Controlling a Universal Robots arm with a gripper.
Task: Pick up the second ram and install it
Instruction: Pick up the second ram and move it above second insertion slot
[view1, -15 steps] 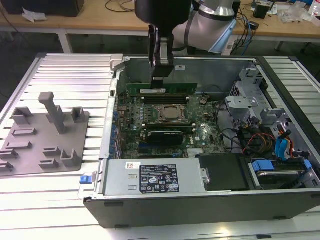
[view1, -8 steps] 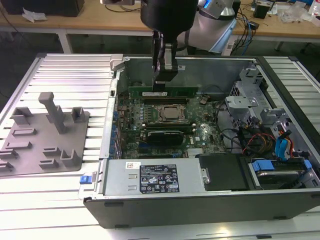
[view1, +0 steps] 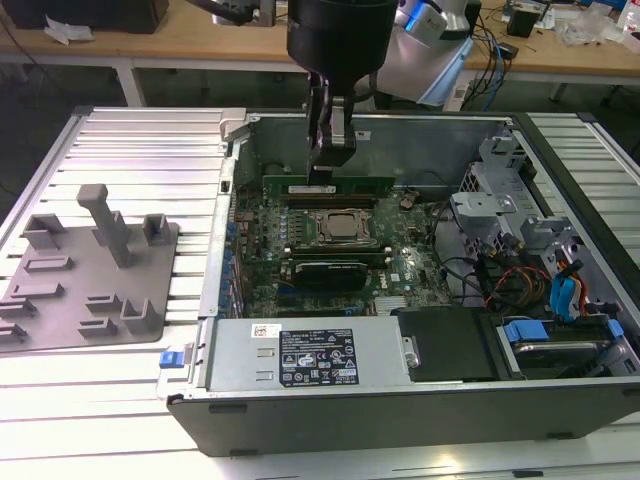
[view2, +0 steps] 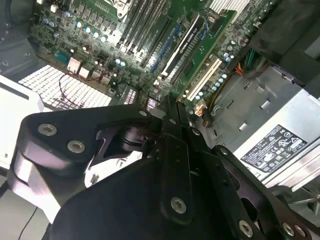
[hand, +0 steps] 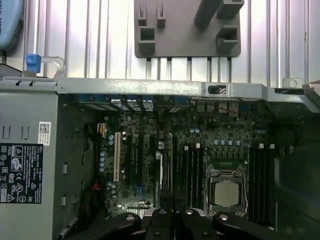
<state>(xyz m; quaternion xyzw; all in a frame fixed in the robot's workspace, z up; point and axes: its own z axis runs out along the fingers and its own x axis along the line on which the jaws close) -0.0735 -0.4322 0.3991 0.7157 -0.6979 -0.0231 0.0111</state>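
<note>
Power supply (view1: 300, 355): it is lying closest to me, along the near wall of the open case (view1: 400, 415), with its label facing up.
Board (view1: 400, 265): it is covering the floor of the case, and the socket (view1: 335, 228) is sitting near the middle of it.
Gripper (view1: 325, 176): it is hanging straight down from the arm (view1: 340, 30) over the case, with its tips high above the board, on the near side of the socket.
Ram (view1: 365, 186): it is held level in the air, high above the board, on the near side of the socket.
Jaws: they are standing close together and pinching the top edge of the ram, about at its middle.
Fingers (hand: 160, 220): in the first wrist view they are showing only a narrow gap between them.
Plate (view1: 90, 270): it is lying on the slatted table (view1: 140, 150), at the exterior view's left of the case, well apart from the gripper.
</note>
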